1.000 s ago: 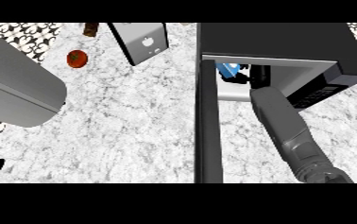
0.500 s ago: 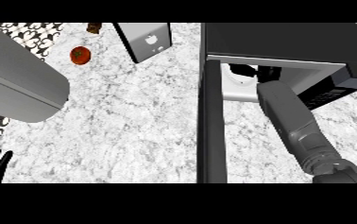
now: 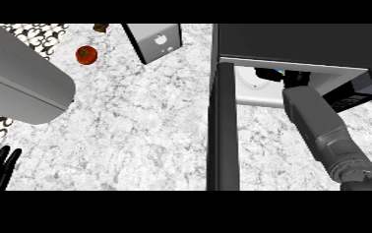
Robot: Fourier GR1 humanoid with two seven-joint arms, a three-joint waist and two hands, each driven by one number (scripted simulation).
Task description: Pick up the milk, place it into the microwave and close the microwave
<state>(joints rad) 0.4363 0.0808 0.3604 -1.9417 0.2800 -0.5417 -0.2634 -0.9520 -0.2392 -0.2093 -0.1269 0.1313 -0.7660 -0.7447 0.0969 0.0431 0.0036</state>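
Looking steeply down, you see the marbled table [image 3: 145,129] with the microwave [image 3: 291,45] at upper right, its dark door [image 3: 222,129] swung open and seen edge-on as a long vertical bar. Your right forearm [image 3: 320,129] runs from the lower right edge up into the oven's mouth. The right hand [image 3: 294,78] shows only as a small dark shape at the cavity's lip, the rest hidden inside, so you cannot tell whether its fingers are apart or clamped on anything. Just left of it, a sliver of blue with a touch of yellow is all you can make out of the milk [image 3: 280,72]; it sits inside the microwave above the pale round turntable [image 3: 260,82], itself mostly concealed. The left hand [image 3: 9,165] appears at the lower left edge, cut off by the frame, its dark fingers straight and apart, pointing up. A large grey shape at left is unidentifiable. Near the top lie a tomato [image 3: 85,55] and a tilted grey box [image 3: 154,41].
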